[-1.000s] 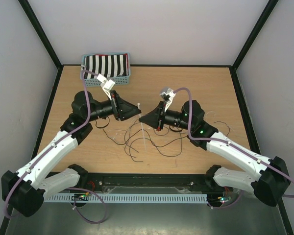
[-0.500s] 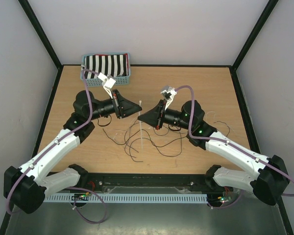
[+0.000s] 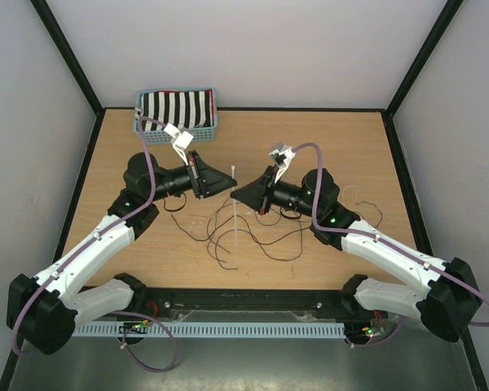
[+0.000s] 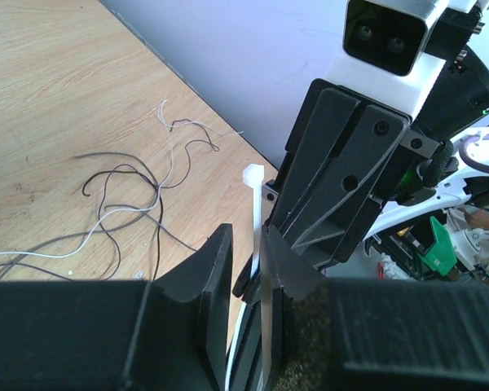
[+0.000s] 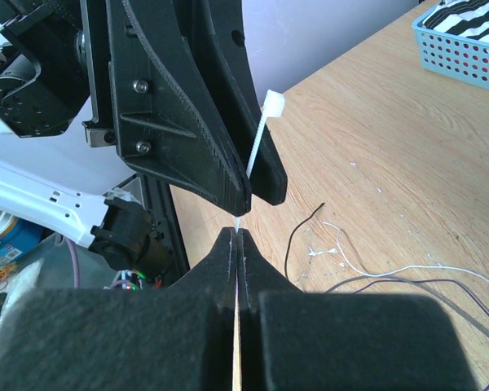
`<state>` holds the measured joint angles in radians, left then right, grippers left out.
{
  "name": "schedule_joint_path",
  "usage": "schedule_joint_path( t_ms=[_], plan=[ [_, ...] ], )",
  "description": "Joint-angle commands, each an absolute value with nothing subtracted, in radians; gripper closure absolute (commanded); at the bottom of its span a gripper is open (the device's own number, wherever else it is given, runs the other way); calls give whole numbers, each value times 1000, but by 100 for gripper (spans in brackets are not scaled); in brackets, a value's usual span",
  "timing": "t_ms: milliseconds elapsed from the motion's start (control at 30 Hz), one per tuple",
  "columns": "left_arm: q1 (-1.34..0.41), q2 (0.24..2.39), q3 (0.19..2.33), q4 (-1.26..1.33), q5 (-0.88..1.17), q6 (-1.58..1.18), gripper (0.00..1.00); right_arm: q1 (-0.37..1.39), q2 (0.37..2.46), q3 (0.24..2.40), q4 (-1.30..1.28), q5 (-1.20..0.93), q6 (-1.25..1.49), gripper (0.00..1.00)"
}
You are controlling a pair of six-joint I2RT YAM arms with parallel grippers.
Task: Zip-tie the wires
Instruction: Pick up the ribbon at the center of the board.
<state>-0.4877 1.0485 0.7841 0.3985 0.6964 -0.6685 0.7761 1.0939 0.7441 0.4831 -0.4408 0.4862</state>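
We are holding the zip tie (image 4: 253,204) up in the air between our two claws; our right gripper (image 5: 237,236) is squeezing shut on its lower part. A second ago our left gripper (image 4: 246,236) was open wider; now its jaws are sitting close around the strip, just under the little square head, with a thin gap showing on one side, so we cannot tell if it is pinching yet. The wires (image 4: 156,195) are lying loose and curly on the table (image 3: 310,138) under the claws; we are thinking both claws are getting a hold before the tie goes around them.
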Motion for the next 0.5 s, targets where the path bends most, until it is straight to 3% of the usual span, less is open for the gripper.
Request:
schedule_joint_path(
  t_ms=[0,133,267,467],
  plan=[
    [-491,1036,776,453,709,-682,80,771,1068,736,532,-426,488,100],
    [-492,1031,772,461,707,-682,87,771,1069,734,532,-425,490,100],
    [-492,1029,765,466,690,-678,100,772,1063,727,531,-412,485,99],
    [-492,1042,768,472,670,-671,100,770,1051,720,525,-397,467,84]
  ],
)
